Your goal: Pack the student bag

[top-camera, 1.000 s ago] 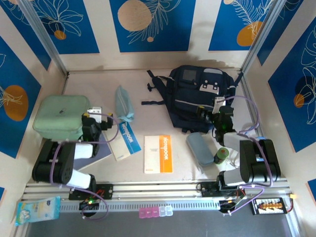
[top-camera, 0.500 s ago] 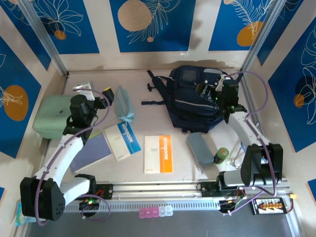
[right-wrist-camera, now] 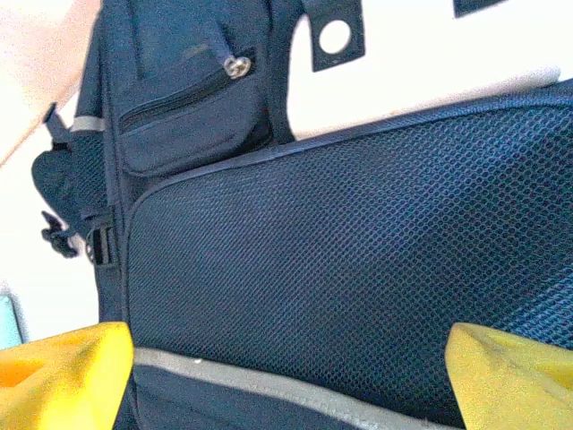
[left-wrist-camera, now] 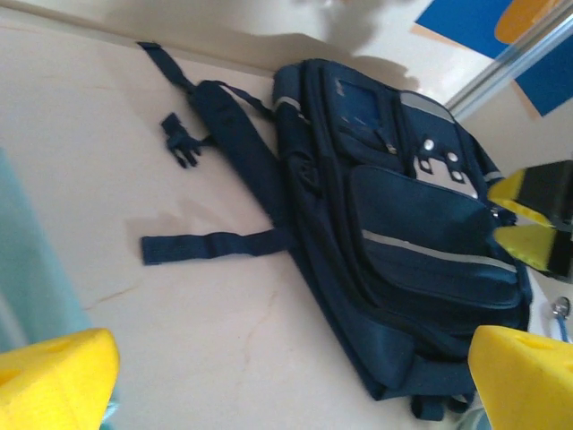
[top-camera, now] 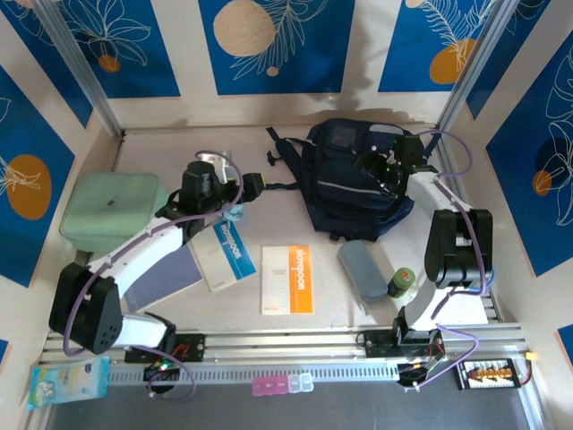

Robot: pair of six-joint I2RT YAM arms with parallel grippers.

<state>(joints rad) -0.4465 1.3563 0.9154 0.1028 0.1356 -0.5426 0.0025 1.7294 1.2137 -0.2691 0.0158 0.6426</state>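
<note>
The student bag [top-camera: 349, 184], a dark navy backpack with grey trim, lies flat at the back right of the table, its straps [top-camera: 273, 161] trailing left. My left gripper [top-camera: 252, 184] hovers open just left of the bag, near the loose straps. In the left wrist view, bare table lies between its yellow fingertips [left-wrist-camera: 54, 376], with the bag [left-wrist-camera: 403, 224] ahead. My right gripper [top-camera: 372, 167] hangs open over the bag's front. Its yellow fingertips [right-wrist-camera: 510, 381] straddle the mesh pocket [right-wrist-camera: 358, 260] above a grey trim line, gripping nothing.
A mint-green case [top-camera: 109, 210] sits at the left, and a grey-blue pencil pouch [top-camera: 224, 202] lies under my left arm. Two booklets [top-camera: 287, 279] and a dark notebook [top-camera: 170, 278] lie in front. A grey-blue case [top-camera: 363, 269] and green bottle [top-camera: 401, 282] stand by the right base.
My left arm has swung right, from beside the mint-green case to the bag's straps. My right arm has reached up and left onto the bag's front.
</note>
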